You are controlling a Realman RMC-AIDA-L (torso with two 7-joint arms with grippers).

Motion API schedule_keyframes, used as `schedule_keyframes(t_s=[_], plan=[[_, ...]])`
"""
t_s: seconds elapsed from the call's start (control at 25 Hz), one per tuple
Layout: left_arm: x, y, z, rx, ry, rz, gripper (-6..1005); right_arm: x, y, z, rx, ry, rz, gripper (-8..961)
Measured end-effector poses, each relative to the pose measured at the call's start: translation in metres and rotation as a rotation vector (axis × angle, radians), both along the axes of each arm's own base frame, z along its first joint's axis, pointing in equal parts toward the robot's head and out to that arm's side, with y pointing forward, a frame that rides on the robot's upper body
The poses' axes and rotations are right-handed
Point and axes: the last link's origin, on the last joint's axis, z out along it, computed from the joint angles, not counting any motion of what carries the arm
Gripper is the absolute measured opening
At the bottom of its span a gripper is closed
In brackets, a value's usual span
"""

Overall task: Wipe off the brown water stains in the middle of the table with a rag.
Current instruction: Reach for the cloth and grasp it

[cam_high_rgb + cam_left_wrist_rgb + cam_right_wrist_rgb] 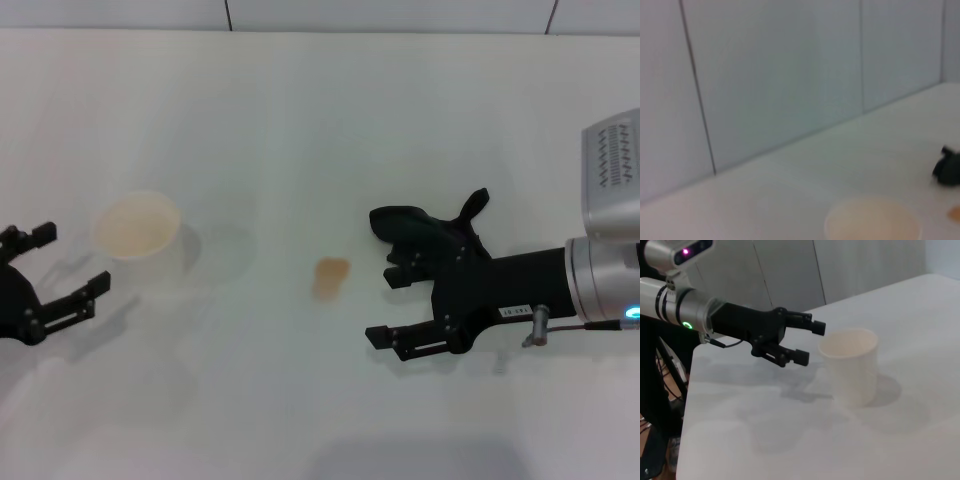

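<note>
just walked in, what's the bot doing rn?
The right hand is open over the table, right beside the black rag, which lies on the surface not yet gripped. The brown stain sits unwiped a little to the robot's left of the rag. The left hand hangs open at the table's left edge, near a white cup, and isn't handling anything.

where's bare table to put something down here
Free: the table between cup and wall, and the near strip below the stain. Crowded: right of the stain, where the open right pincer hovers by the rag, and the left edge, by the open left pincer.
</note>
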Motion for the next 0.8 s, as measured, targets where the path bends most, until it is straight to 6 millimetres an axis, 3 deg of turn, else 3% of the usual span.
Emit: schedule_keyframes(t_s=[0.44, 0.8], plan=[[0.034, -0.006, 0.055, -0.004, -0.07, -0.141, 885, -0.018, 0.002, 0.007, 0.004, 0.057, 0.018, 778], [0.046, 0.017, 0.074, -0.079, -0.02, -0.182, 881, -0.03, 0.008, 0.011, 0.013, 0.071, 0.019, 777]])
